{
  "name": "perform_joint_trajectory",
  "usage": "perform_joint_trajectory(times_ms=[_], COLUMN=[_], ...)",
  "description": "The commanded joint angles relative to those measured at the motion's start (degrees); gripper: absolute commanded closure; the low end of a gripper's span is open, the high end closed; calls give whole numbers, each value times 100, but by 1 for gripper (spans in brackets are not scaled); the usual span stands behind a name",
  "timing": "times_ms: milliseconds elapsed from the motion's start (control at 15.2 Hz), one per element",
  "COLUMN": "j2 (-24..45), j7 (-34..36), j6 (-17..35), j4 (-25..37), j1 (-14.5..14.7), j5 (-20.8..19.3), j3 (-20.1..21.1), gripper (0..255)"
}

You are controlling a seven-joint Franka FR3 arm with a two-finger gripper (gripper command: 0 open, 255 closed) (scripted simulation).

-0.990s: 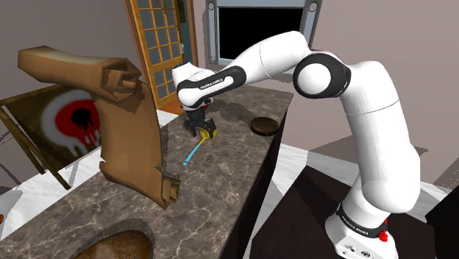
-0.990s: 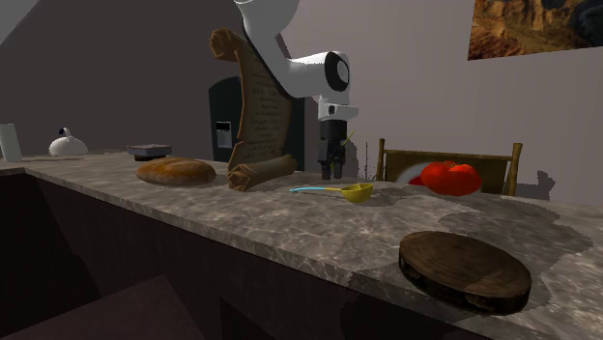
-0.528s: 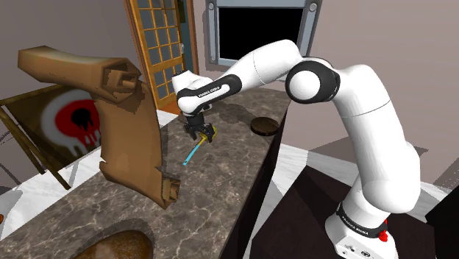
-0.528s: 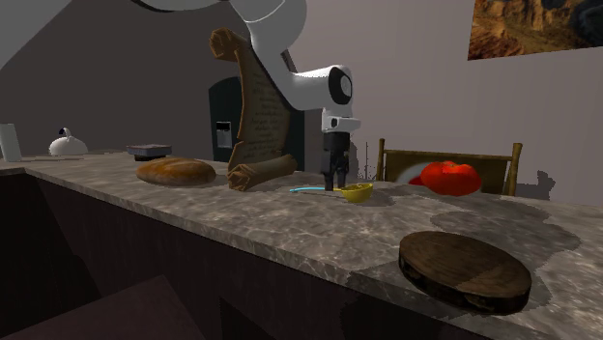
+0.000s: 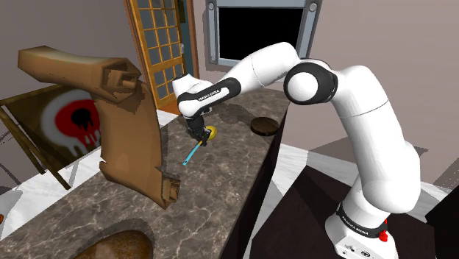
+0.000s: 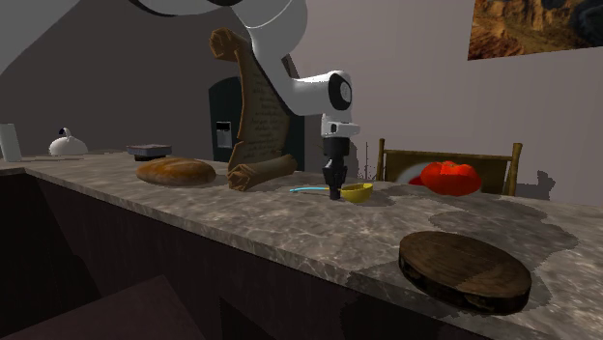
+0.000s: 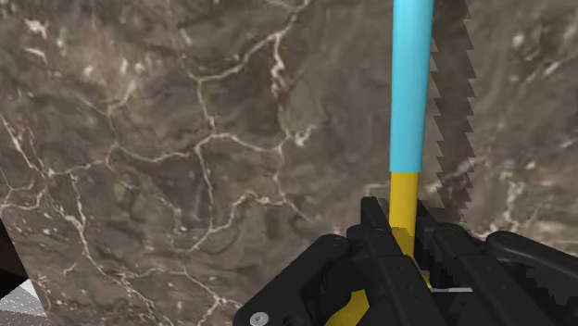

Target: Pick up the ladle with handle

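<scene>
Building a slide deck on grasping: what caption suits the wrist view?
Tool clasps the ladle by its yellow neck; the blue handle runs ahead over the marble counter.

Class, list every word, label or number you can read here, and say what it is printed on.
None can be read.
White lettering on the arm's dark forearm band: too small to read.
Lettering on the dark ring at the arm's base: too small.
Rows of marks on the brown scroll: blurred.
</scene>
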Motion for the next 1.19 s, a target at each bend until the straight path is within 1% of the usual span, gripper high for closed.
perform_joint_trajectory(times_ms=[0,264,1122], j2=[5,1,-370], j7=[1,-7,-122], j6=[2,-7,-777], j4=[-8,-3,409], j1=[0,-5,-5], j5=[0,1,98], j3=[-1,-1,52], gripper=[255,255,255])
